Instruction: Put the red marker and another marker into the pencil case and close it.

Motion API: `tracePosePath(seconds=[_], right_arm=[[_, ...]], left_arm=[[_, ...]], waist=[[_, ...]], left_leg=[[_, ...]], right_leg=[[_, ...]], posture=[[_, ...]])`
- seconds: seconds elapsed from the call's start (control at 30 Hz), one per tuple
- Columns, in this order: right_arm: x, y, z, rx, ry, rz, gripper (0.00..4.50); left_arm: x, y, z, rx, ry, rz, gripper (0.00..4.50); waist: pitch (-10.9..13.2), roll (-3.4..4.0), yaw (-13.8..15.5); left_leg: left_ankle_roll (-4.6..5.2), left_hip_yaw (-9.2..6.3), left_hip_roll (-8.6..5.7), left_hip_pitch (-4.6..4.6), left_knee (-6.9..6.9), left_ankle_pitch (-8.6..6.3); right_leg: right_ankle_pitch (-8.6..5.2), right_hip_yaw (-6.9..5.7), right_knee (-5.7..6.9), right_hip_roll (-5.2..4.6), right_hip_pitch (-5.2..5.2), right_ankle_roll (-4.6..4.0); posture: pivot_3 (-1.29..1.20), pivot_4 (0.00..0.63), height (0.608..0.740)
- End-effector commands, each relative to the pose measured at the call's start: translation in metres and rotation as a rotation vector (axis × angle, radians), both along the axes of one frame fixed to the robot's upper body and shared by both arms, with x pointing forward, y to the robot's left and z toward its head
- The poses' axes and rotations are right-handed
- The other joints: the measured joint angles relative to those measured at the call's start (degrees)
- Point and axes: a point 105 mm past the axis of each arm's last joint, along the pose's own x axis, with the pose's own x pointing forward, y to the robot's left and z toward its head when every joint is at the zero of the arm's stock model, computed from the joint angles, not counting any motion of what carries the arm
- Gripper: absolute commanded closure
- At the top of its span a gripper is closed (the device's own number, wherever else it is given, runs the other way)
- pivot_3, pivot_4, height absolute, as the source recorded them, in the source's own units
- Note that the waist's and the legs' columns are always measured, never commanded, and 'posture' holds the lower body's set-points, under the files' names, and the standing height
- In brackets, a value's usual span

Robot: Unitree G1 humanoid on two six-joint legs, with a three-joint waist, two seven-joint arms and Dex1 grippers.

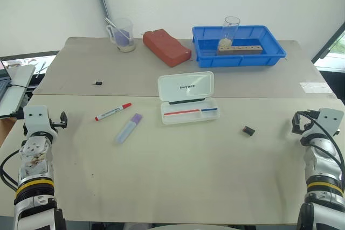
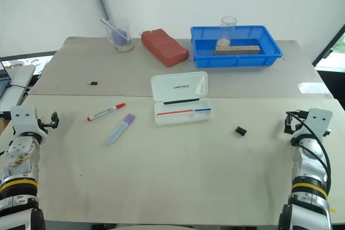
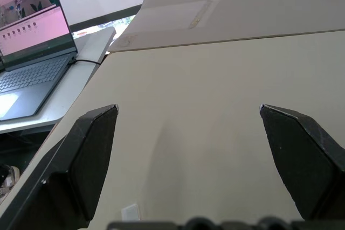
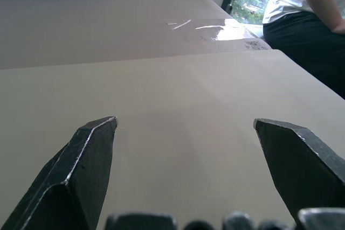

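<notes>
**Nothing packed yet — both markers lying loose, case standing open**

The flat translucent white plastic pencil case (image 1: pixel 188 100) is lying open near the middle of the beige table (image 1: pixel 178 187), its lid with small black lettering tilted up toward the far side. Its tray is already holding a thin red stick (image 1: pixel 181 112), a thin blue stick (image 1: pixel 209 110) and a dark one behind them; neither task marker is sitting in it.

The slim white-barrelled red marker (image 1: pixel 112 111), red cap pointing toward the case, is resting on the table to the left of the case, apart from it. The short, chunky lavender highlighter with a purple cap (image 1: pixel 128 128) is lying just beside the red marker, nearer the robot, not touching it.

The left gripper (image 3: pixel 188 127) is hovering low at the table's left edge, its fingers spread wide and holding nothing; a laptop (image 3: pixel 32 63) is sitting beyond that edge. The right gripper (image 4: pixel 186 133) is hovering at the right edge, likewise spread wide and empty, well apart from the case.

Judgement: the task is standing at its very start. Left to do: picking up the red marker, picking up the highlighter, placing both in the tray, folding the lid down.
</notes>
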Motion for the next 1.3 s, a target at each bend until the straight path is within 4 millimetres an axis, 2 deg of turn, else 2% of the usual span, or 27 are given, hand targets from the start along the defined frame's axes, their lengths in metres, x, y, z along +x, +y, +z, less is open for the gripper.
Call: tracePosePath(seconds=[0.03,0.13,0.27,0.4,0.5,0.6,0.73,0.87,1.03,1.17,1.27,1.3], right_arm=[[0.001,-0.003,0.025,-0.057,-0.074,-0.007,0.0],[0.006,0.004,0.037,-0.094,-0.084,0.047,0.0],[0.014,0.019,0.059,-0.059,-0.144,0.132,0.0],[0.023,0.076,0.089,-0.126,-0.137,0.456,0.0],[0.018,0.122,0.097,-0.131,-0.096,0.704,0.0],[0.001,0.17,0.096,-0.121,-0.031,0.961,0.0],[-0.026,0.216,0.087,-0.08,0.064,1.186,0.0],[-0.042,0.237,0.083,-0.075,0.122,1.262,0.0],[-0.05,0.245,0.086,-0.085,0.151,1.242,0.0],[-0.053,0.248,0.091,-0.061,0.141,1.208,0.0],[-0.054,0.249,0.09,-0.057,0.141,1.179,0.0],[-0.054,0.248,0.09,-0.059,0.143,1.171,0.0]], left_arm=[[0.004,0.006,0.02,0.039,-0.054,-0.005,0.03],[0.005,0.004,0.036,0.018,-0.104,-0.064,0.03],[0.011,-0.019,0.061,0.108,-0.111,-0.256,0.03],[0.028,-0.1,0.102,0.204,-0.1,-0.683,0.03],[0.035,-0.15,0.114,0.238,-0.044,-0.923,0.03],[0.038,-0.206,0.12,0.276,-0.004,-1.171,0.03],[0.036,-0.278,0.113,0.263,0.023,-1.454,0.03],[0.034,-0.317,0.088,0.281,0.106,-1.608,0.03],[0.024,-0.342,0.063,0.334,0.192,-1.742,0.03],[0.028,-0.352,0.059,0.342,0.162,-1.757,0.03],[0.028,-0.356,0.051,0.346,0.184,-1.776,0.79],[0.028,-0.357,0.05,0.345,0.189,-1.776,1.26]], waist=[[0.0,0.0,0.02],[0.0,0.0,-0.02],[0.01,0.0,-0.07],[0.02,0.07,0.33],[0.0,0.1,0.86],[-0.02,0.12,1.39],[-0.07,0.24,1.75],[-0.09,0.28,1.63],[-0.09,0.29,1.6],[-0.07,0.26,1.77],[-0.08,0.28,1.79],[-0.08,0.28,1.84]], left_leg=[[0.0,0.0,0.0,0.0,0.0,0.0],[0.0,0.0,0.0,-0.01,-0.01,0.0],[0.0,0.0,0.02,-0.02,-0.02,0.0],[-0.03,0.0,0.02,-0.08,-0.02,-0.01],[-0.43,0.0,0.04,-0.14,0.02,-0.24],[-0.41,-0.07,0.04,-0.2,0.1,-0.24],[0.03,-0.17,0.02,-0.51,0.3,0.0],[0.27,-0.44,0.02,-0.84,0.72,-0.14],[0.38,-0.88,-0.06,-0.96,0.79,-0.2],[0.39,-1.12,-0.13,-1.03,0.82,-0.2],[0.39,-1.3,-0.17,-1.13,0.86,-0.19],[0.4,-1.33,-0.18,-1.15,0.87,-0.19]], right_leg=[[0.0,0.0,0.0,0.0,0.0,0.0],[0.0,0.0,0.01,0.0,-0.03,0.0],[0.0,-0.03,0.02,0.02,-0.04,0.0],[0.0,-0.06,0.02,0.0,-0.04,0.0],[0.0,-0.21,0.03,-0.01,-0.01,-0.01],[0.0,-0.26,0.03,0.05,-0.02,0.0],[-0.01,-0.31,0.01,0.08,-0.13,0.02],[-0.01,-0.51,0.02,0.12,-0.18,0.02],[-0.01,-0.63,0.01,0.18,-0.2,0.0],[-0.01,-0.74,0.01,0.17,-0.18,-0.01],[-0.01,-0.88,0.01,0.15,-0.17,-0.01],[-0.01,-0.92,0.01,0.15,-0.17,-0.01]], posture=[[0.0,0.15,0.74],[0.0,0.15,0.74],[0.0,0.15,0.74],[0.0,0.15,0.74],[0.0,0.15,0.74],[0.0,0.15,0.74],[0.0,0.15,0.74],[0.0,0.15,0.74],[0.0,0.15,0.74],[0.0,0.15,0.74],[0.0,0.15,0.74],[0.0,0.15,0.74]])
